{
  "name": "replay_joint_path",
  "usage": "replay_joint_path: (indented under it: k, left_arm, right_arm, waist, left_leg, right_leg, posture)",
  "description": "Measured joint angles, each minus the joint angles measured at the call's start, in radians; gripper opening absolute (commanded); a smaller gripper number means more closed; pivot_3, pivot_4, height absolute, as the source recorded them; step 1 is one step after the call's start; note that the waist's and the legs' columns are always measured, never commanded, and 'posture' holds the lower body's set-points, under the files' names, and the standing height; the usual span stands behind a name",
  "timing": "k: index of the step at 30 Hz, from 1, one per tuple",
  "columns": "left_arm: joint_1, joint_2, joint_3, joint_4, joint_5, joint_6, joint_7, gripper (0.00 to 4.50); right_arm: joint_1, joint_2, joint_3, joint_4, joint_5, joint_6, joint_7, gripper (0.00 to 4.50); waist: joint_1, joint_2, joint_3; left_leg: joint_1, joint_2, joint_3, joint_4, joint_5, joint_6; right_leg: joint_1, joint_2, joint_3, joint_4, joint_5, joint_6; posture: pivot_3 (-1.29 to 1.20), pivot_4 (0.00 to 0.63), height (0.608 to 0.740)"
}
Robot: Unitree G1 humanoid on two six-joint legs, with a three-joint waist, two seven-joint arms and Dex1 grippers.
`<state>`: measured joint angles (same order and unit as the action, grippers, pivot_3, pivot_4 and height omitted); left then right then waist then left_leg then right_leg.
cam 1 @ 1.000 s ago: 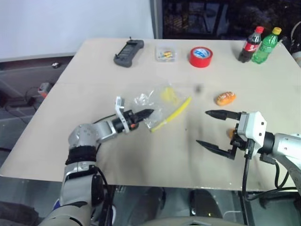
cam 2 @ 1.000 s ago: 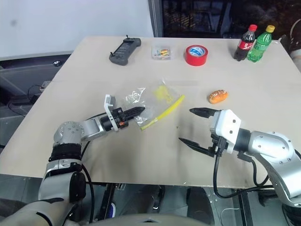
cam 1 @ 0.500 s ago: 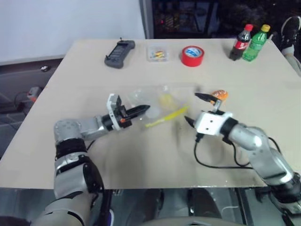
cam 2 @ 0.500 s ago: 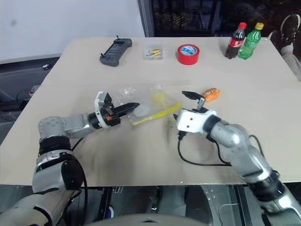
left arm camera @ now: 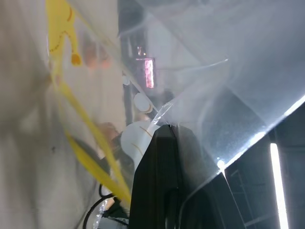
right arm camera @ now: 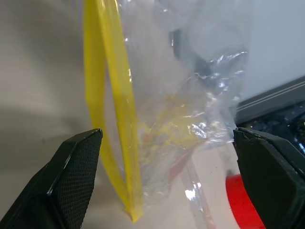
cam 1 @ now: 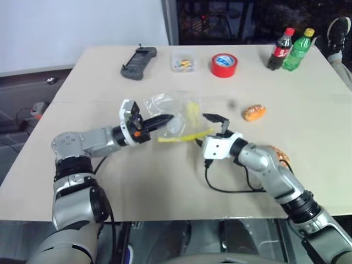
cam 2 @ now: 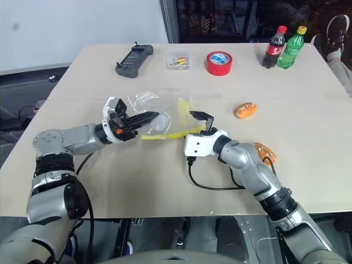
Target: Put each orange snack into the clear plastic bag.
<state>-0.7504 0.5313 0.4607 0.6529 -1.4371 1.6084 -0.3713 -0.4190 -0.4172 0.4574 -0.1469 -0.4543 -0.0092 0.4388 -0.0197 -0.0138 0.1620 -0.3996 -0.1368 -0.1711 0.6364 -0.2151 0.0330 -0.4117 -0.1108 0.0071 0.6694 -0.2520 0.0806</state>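
- I see left claw (cam 1: 164, 119) pinching the clear plastic bag (cam 1: 179, 113), lifted off the tabletop (cam 1: 165, 181).
- Right claw (cam 1: 210, 130) spread at the bag's yellow strip.
- Orange snack (cam 1: 254, 113) beyond the bag.

Head views: even, bright overhead light on the table (cam 1: 308, 181); soft short shadows beneath the arms. Background at 12 o'clock dark, small red glints. Plastic bag (cam 1: 175, 115) shows white glare patches. Left wrist view: bag hazy and out of focus, bright strip light at 4 o'clock. Right wrist view: claw fingers (right arm camera: 71, 174) sharp.
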Motion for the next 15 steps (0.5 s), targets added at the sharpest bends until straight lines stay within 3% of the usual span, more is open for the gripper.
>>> replay_joint_path:
  k: [7,13,15]
  left_arm:
    - [0.0,-0.004,0.037,0.001,-0.068,0.0,0.087,0.02]
    - [0.0,-0.013,0.04,0.0,-0.147,0.0,0.157,0.02]
    - [0.0,-0.014,0.04,0.0,-0.164,0.0,0.175,0.0]
  right_arm:
    - [0.039,0.017,-0.036,-0.011,0.031,0.032,0.033,4.5]
    - [0.014,0.152,-0.04,0.072,0.027,0.053,-0.054,4.5]
    - [-0.011,0.183,-0.046,0.12,0.029,0.052,-0.08,3.99]
  waist:
    - [0.001,0.0,0.0]
    - [-0.003,0.0,0.0]
    - [-0.002,-0.001,0.0]
  left_leg:
    - [0.0,0.0,0.001,0.0,0.0,0.0]
    - [0.002,0.002,0.004,0.0,0.0,-0.001]
    - [0.002,0.002,0.004,0.0,0.0,-0.001]
  right_leg:
    - [-0.001,0.0,0.002,0.001,0.0,0.0]
    - [-0.002,0.002,0.006,0.004,0.001,-0.001]
    - [-0.002,0.002,0.006,0.005,0.001,-0.002]
  posture:
    - [0.0,0.15,0.74]
    - [0.0,0.15,0.74]
    - [0.0,0.15,0.74]
